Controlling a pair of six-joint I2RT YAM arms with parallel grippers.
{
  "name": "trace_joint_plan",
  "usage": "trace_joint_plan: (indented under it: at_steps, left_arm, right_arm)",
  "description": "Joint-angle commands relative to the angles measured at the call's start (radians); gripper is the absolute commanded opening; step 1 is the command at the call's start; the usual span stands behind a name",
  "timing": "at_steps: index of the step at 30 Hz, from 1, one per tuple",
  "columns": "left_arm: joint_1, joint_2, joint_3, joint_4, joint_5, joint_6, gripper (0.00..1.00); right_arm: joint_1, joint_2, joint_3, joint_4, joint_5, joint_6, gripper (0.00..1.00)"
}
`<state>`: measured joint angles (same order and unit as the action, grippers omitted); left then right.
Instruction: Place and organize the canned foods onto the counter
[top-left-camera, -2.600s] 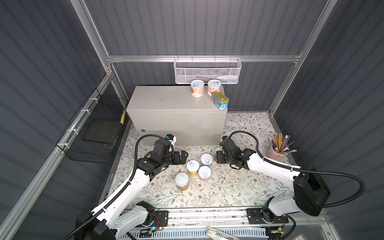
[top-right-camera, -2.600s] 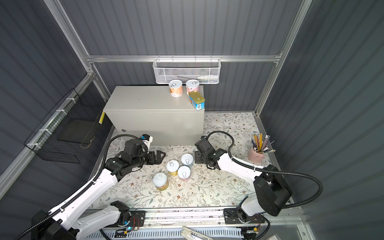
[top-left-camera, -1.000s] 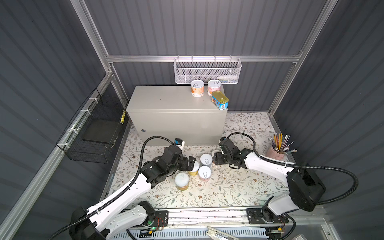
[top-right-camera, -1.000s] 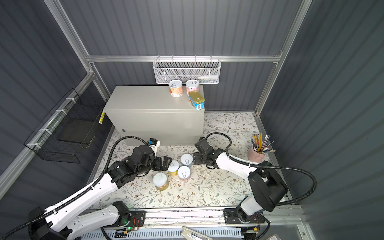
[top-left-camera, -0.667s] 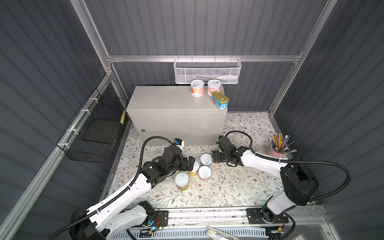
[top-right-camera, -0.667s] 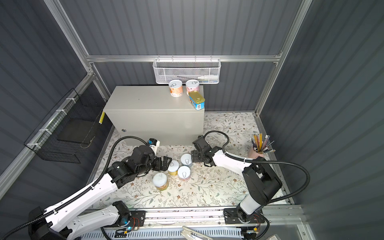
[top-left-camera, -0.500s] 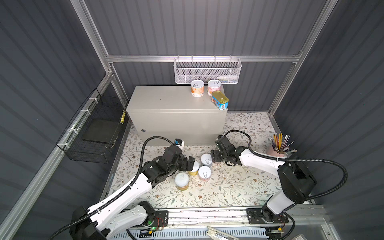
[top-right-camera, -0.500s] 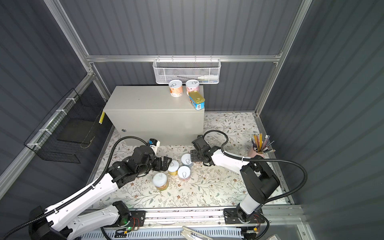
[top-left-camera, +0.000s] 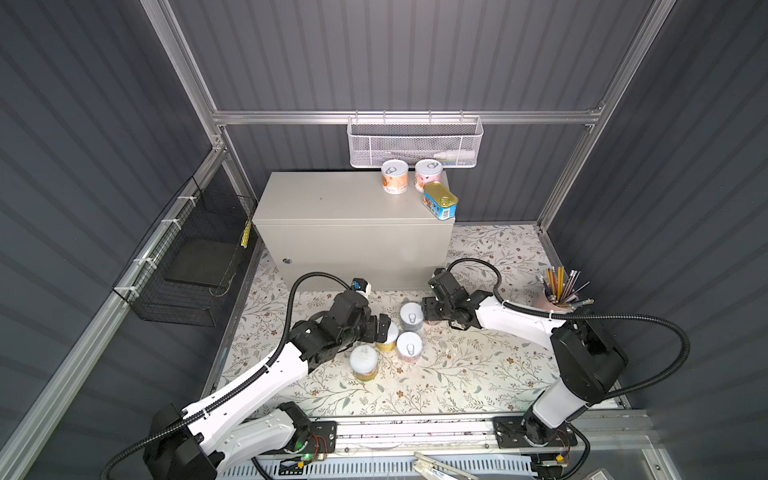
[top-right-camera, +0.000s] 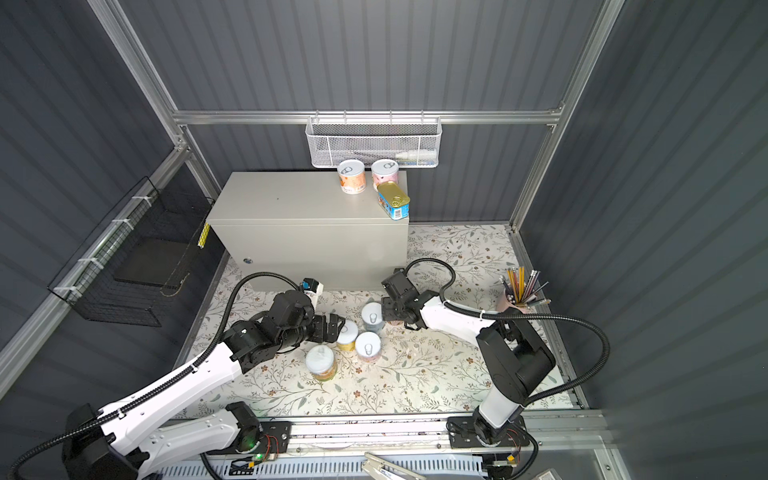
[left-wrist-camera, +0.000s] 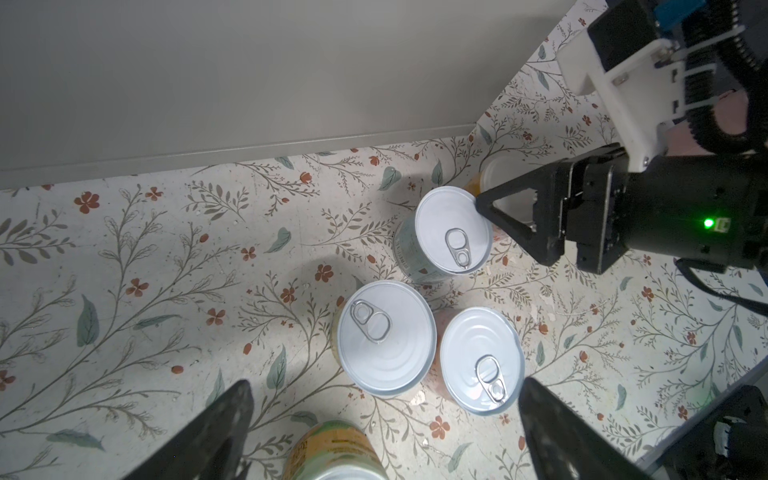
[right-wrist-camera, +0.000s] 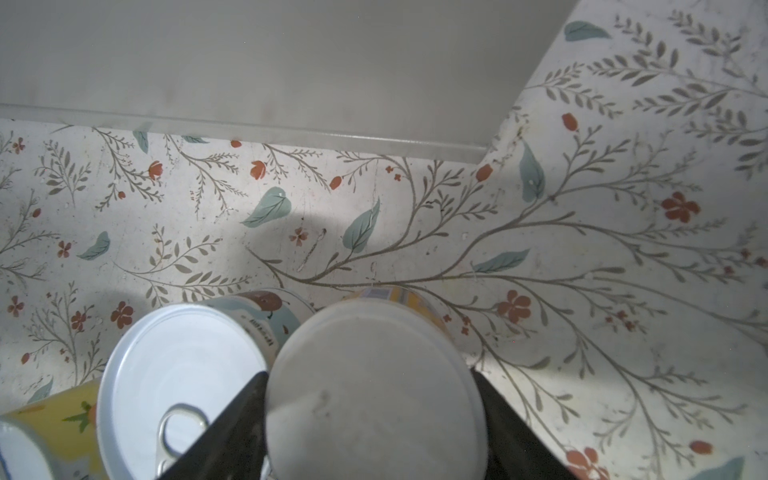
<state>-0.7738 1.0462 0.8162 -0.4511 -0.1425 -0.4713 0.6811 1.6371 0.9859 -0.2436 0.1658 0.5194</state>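
Note:
On the beige counter (top-left-camera: 332, 208) stand an orange can (top-left-camera: 394, 178), a pink can (top-left-camera: 428, 174) and a gold-topped blue tin (top-left-camera: 439, 201). Several cans stand on the floral mat: a pale blue one (top-left-camera: 411, 316), a pink one (top-left-camera: 409, 348) and a white-lidded yellow one (top-left-camera: 363, 365). My left gripper (top-left-camera: 382, 328) is open, its fingers (left-wrist-camera: 228, 419) spread by a silver-lidded yellow can (left-wrist-camera: 386, 336). My right gripper (right-wrist-camera: 374, 399) is shut on a white-lidded yellow can (right-wrist-camera: 374, 386) beside the pale blue can (right-wrist-camera: 178, 374).
A white mesh basket (top-left-camera: 415, 143) hangs on the back wall above the counter. A black wire basket (top-left-camera: 187, 266) hangs on the left wall. A pink pencil cup (top-left-camera: 557, 299) stands at the right of the mat. The counter's front face (left-wrist-camera: 249, 62) rises just behind the cans.
My right gripper has shifted slightly beside the cans and closed its fingers on the white-lidded can. The left arm reached right to the cans earlier and has since held still, open.

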Motion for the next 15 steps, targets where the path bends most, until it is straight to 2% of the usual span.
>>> trace_joint_plan:
  at_steps: [1,15]
  left_arm:
    - [-0.005,0.003,-0.012,0.015,0.001,0.02,1.0]
    - [-0.006,0.007,-0.023,0.041,0.02,0.006,1.0]
  right_arm:
    - [-0.008,-0.045,-0.018,-0.041,0.042,0.014,0.66]
    - [-0.008,-0.167,-0.092,-0.071,0.066,0.033,0.63]
